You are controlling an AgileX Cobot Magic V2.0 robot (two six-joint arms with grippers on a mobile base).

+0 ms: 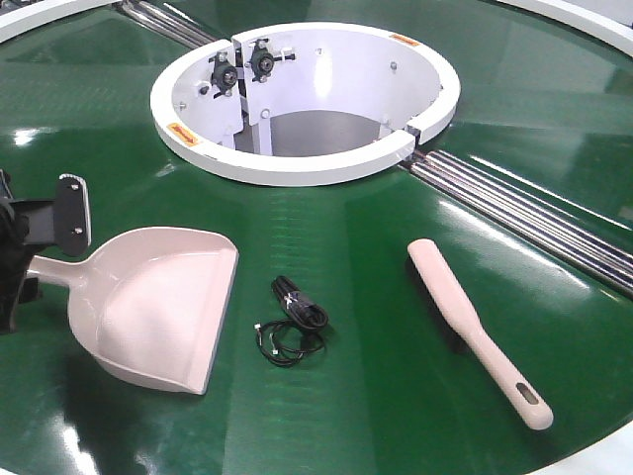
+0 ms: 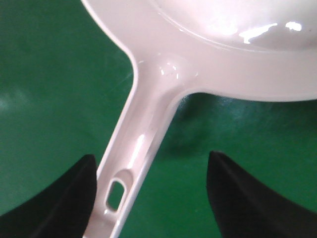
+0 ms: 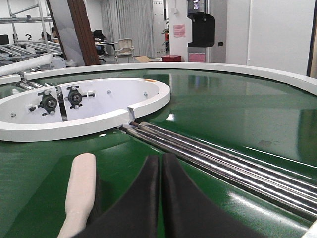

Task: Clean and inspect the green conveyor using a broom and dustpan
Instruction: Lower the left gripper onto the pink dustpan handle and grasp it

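Green conveyor [image 1: 376,396] fills your view: glossy dark belt, w/ the white hub ring [image 1: 297,163] at top centre and silver rollers [image 1: 524,213] running from the hub toward the right edge. Dustpan [image 1: 158,297] lies on the belt front-left, lip facing right, handle pointing left. Broom [image 1: 475,327] lies front-right, well apart from the dustpan, bristles down, slotted handle end nearest the front edge. Your left fingers [image 2: 59,198] are spread apart either side of the dustpan handle, near its slotted end; the handle sits closer to one finger, and contact can't be told. Your right fingers [image 3: 143,198] are pressed together, nothing btw them, held level well above the belt w/ the broom lying on the belt away from them. Small black cable bundle [image 1: 297,322] lies btw dustpan and broom, nearer the dustpan lip.
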